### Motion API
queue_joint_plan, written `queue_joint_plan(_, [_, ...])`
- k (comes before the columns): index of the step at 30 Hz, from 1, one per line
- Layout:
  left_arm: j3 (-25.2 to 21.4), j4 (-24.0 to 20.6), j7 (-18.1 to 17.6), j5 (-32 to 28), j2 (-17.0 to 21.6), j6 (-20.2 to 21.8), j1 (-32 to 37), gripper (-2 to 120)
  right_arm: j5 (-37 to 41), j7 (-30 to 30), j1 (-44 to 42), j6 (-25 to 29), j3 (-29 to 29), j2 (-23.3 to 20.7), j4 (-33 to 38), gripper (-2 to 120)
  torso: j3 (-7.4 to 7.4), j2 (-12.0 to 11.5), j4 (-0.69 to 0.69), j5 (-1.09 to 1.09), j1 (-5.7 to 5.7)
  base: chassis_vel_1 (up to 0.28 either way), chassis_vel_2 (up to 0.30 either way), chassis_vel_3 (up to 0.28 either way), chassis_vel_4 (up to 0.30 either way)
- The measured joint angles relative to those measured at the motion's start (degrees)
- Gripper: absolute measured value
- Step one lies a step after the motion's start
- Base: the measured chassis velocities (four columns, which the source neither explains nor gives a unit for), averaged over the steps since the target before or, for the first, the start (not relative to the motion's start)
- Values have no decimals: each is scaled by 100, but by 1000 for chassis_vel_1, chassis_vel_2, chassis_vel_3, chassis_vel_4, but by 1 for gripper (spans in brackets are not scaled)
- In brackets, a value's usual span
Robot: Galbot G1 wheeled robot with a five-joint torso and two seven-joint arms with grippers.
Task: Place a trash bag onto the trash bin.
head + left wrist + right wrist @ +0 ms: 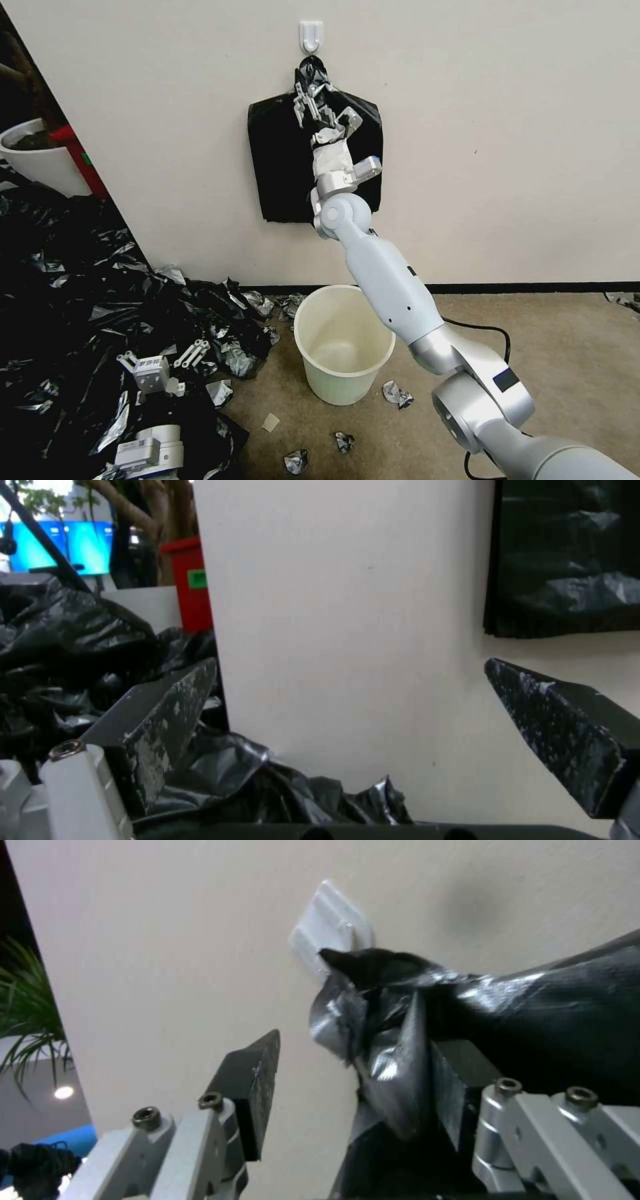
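Note:
The cream-white trash bin (341, 383) stands upright on the floor below the wall, with nothing in it. A flat black stack of bags (277, 167) hangs by its knotted top from a white hook (311, 33). My right gripper (312, 95) is raised against that knot and is open. In the right wrist view, a fold of shiny black film (390, 1060) drapes over one of its fingers, while the other finger (257, 1075) stands free. I cannot tell a single trash bag apart from the stack. My left gripper (192, 351) hangs low and open over the heap of bags at the left.
A large heap of black plastic bags (67, 300) covers the floor at the left, up to the bin's side. A white planter (33, 160) and a red box (77, 150) stand behind it. Crumpled scraps (397, 393) and a cable (493, 330) lie on the carpet.

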Motion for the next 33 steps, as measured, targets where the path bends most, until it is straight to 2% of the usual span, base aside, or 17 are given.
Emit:
queue_joint_plan(1, [0, 0, 0, 0, 0, 0, 0, 100, 0, 0, 0, 0, 0, 0, 0, 52, 0, 0, 0, 0, 0, 0, 0, 0, 0])
queue_joint_plan(4, [2, 8, -3, 16, 2, -4, 0, 100, 18, 2, 16, -4, 33, 0, -63, 41, 0, 0, 0, 0, 0, 0, 0, 0, 0])
queue_joint_plan(5, [2, 8, -3, 16, 2, -4, 0, 100, 18, 2, 16, -4, 33, 0, -63, 41, 0, 0, 0, 0, 0, 0, 0, 0, 0])
queue_joint_plan(7, [2, 20, -10, 20, 13, -4, -3, 100, 23, -12, 19, -7, 45, 0, -79, 31, 0, 0, 0, 0, 0, 0, 0, 0, 0])
queue_joint_plan(8, [2, 20, -10, 20, 13, -4, -3, 100, 23, -12, 19, -7, 45, 0, -79, 31, 0, 0, 0, 0, 0, 0, 0, 0, 0])
queue_joint_plan(10, [2, 21, -19, 20, 31, -4, -6, 100, 48, -97, 13, -1, 64, 0, -87, 20, 0, 0, 0, 0, 0, 0, 0, 0, 0])
queue_joint_plan(12, [2, 20, -20, 20, 37, -4, -8, 100, 53, -144, 5, 10, 65, 0, -98, 17, 0, 0, 0, 0, 0, 0, 0, 0, 0])
queue_joint_plan(15, [3, 37, -32, 20, 65, -5, -17, 100, 66, -435, -16, 66, 74, 0, -195, 0, 0, 0, 0, 0, 0, 0, 0, 0, 0])
queue_joint_plan(24, [-1, 98, -43, 20, 105, -13, -20, 100, 197, -1123, -10, 192, 218, 0, -422, 0, 0, 0, 0, 0, 0, 0, 0, 0, 0])
queue_joint_plan(29, [-21, 117, -51, 12, 131, -19, -27, 100, 481, -1723, -145, 259, 283, -1, -373, 0, 0, 0, 0, 0, 0, 0, 0, 0, 0])
queue_joint_plan(32, [-54, 162, -80, 1, 153, -40, -38, 100, 677, -2380, -353, 246, 294, -1, -158, 0, 0, 0, 0, 0, 0, 0, 0, 0, 0])
queue_joint_plan(33, [-54, 162, -80, 1, 153, -40, -38, 100, 677, -2380, -353, 246, 294, -1, -158, 0, 0, 0, 0, 0, 0, 0, 0, 0, 0])
